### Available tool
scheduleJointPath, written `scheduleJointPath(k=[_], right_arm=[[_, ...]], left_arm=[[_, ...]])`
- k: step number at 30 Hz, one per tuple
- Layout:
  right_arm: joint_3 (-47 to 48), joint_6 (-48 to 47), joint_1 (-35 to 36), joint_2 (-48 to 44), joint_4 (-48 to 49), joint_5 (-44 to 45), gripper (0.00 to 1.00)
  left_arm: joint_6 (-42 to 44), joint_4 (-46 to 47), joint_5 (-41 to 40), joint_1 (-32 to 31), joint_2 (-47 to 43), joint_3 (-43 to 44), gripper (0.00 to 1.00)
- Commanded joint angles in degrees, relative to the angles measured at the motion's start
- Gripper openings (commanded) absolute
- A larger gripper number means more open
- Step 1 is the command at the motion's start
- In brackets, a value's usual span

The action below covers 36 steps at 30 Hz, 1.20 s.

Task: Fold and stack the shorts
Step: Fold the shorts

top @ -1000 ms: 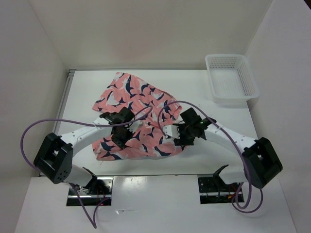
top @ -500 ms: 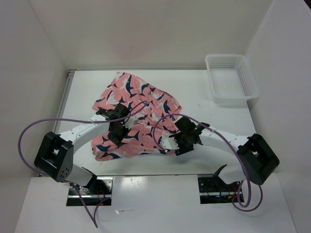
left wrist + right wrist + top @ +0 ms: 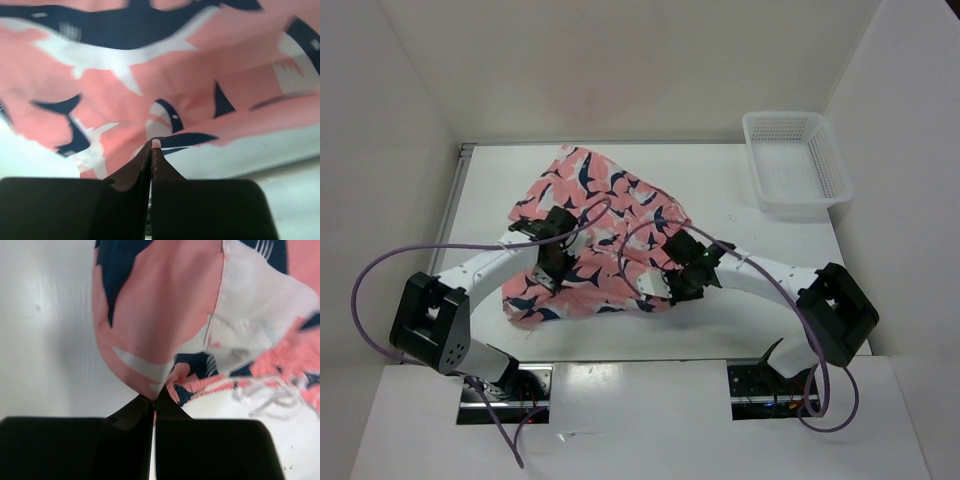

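The left jaws and the right jaws are pressing together, each pinching only a thin edge of the shorts (image 3: 600, 200) at the tips. The shorts are lying crumpled on the tabletop (image 3: 720, 180), well apart from the basket (image 3: 798, 206). With bites this shallow, lifting is risking slippage.

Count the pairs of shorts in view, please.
1. The salmon-pink whale-print shorts lie rumpled in the middle of the table, pinched by the left gripper and the right gripper. Another pair could be hidden underneath; none shows.
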Motion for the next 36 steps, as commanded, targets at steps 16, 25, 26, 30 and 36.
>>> scheduleJointPath(k=[16, 25, 26, 30, 36], right_arm=[[26.65, 28.33, -15.59, 5.66, -2.59, -21.45, 0.0], [28.84, 37.92, -25.7, 13.39, 5.33, -25.48, 0.0], [29.55, 39.5, -26.58, 14.1, 6.13, -25.49, 0.0], [30.08, 42.05, -27.91, 18.22, 8.76, -23.04, 0.0], [32.79, 53.65, -28.52, 21.22, 15.98, -7.13, 0.75]], left_arm=[[0.16, 37.29, -22.22, 9.57, 20.58, 40.93, 0.01], [0.16, 40.82, -19.23, 9.04, 45.11, 70.3, 0.01], [0.16, 39.26, -18.71, 8.52, 46.88, 73.2, 0.01], [0.16, 30.3, -18.7, 8.52, 61.96, 93.22, 0.06], [0.16, 19.49, -21.96, 9.3, 77.13, 124.27, 0.74]])
